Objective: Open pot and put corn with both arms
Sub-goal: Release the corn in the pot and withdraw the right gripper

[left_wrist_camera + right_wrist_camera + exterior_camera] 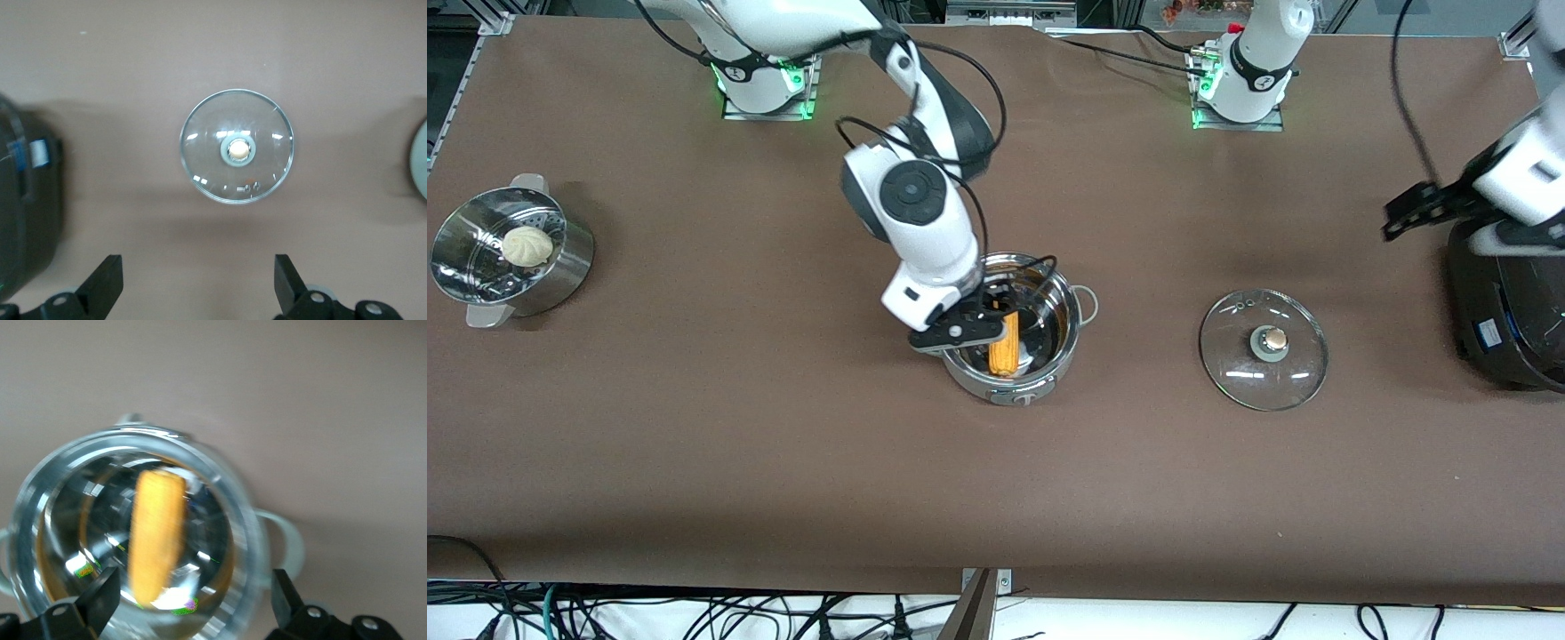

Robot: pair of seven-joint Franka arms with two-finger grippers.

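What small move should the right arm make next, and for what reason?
Probably move the right tool away from above the pot. The corn already lies inside the pot, and the tool's fingers stand open around nothing, so the corn seems released. The lid rests on the table toward the left arm's end, with the open left tool moving high over the table beside the black cooker.

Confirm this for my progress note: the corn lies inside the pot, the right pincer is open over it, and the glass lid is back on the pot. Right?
Not quite. The glass lid is off, lying flat on the table beside the pot, toward the left arm's end; the front view shows it. The rest holds: the corn lies in the pot with the right pincer open over it.
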